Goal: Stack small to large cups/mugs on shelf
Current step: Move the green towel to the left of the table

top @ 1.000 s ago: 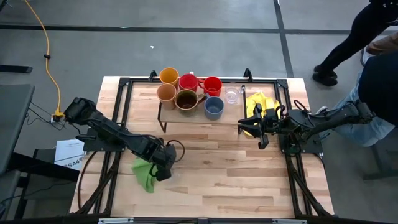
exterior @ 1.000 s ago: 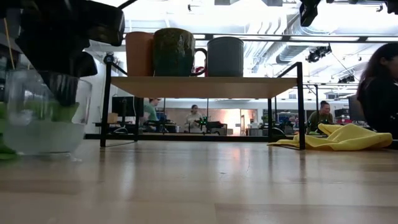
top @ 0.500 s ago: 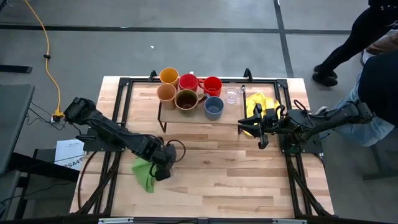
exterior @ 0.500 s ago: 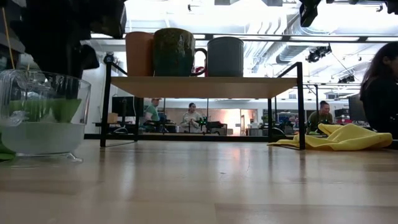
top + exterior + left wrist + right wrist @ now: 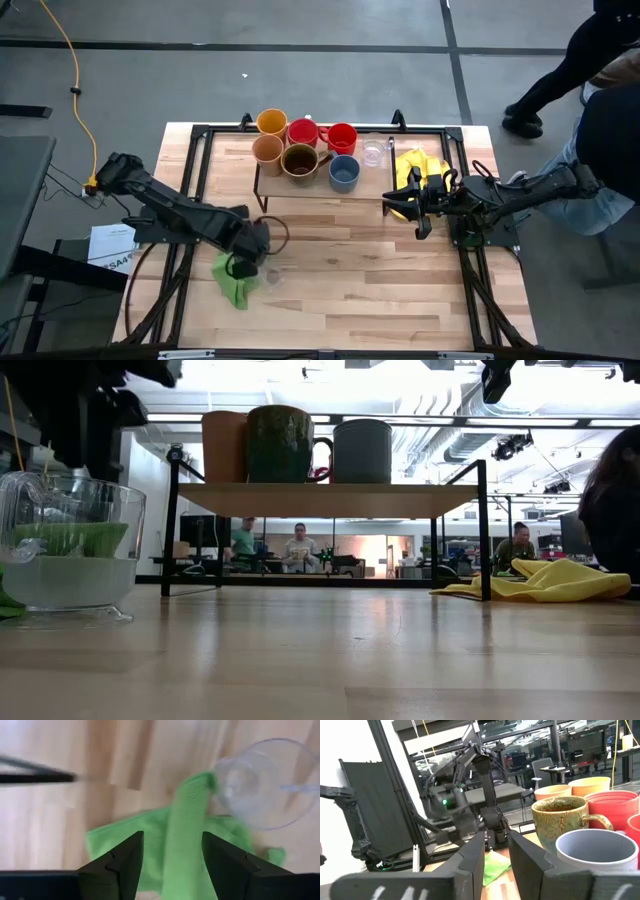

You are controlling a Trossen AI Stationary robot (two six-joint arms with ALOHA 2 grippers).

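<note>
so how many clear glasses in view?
2. One clear glass stands at the right end of the shelf; the other sits on the table beside the green cloth, just off the left pincer.

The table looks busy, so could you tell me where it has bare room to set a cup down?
Bare wood lies between the green cloth and the right gripper, in front of the shelf. The shelf itself is crowded with cups.

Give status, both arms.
Left end effector open, above green cloth, clear glass beside it on table. Right end effector idle by yellow cloth. Six cups on shelf.
</note>
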